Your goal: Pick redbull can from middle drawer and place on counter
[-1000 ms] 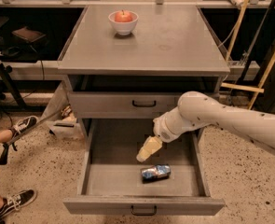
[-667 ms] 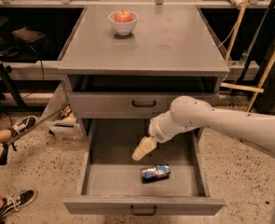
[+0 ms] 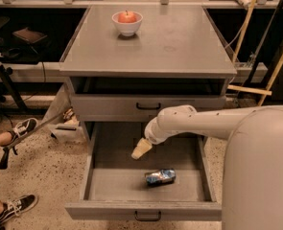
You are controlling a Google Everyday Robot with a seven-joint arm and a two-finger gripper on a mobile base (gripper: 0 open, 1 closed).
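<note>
The redbull can [image 3: 160, 177] lies on its side on the floor of the open middle drawer [image 3: 117, 183], near the front and a little right of centre. My gripper [image 3: 141, 149] hangs inside the drawer, above its floor, behind and to the left of the can and apart from it. The white arm [image 3: 203, 123] reaches in from the right. The counter [image 3: 179, 42] is the grey top of the cabinet.
A white bowl [image 3: 127, 23] with a red apple stands at the back left of the counter. The drawer above [image 3: 148, 107] is closed, with a black handle. A person's shoes [image 3: 18, 128] are on the floor at left. Wooden poles [image 3: 246, 28] lean at right.
My gripper has moved to the left inside the drawer, further from the can's right end. The can has not moved.
</note>
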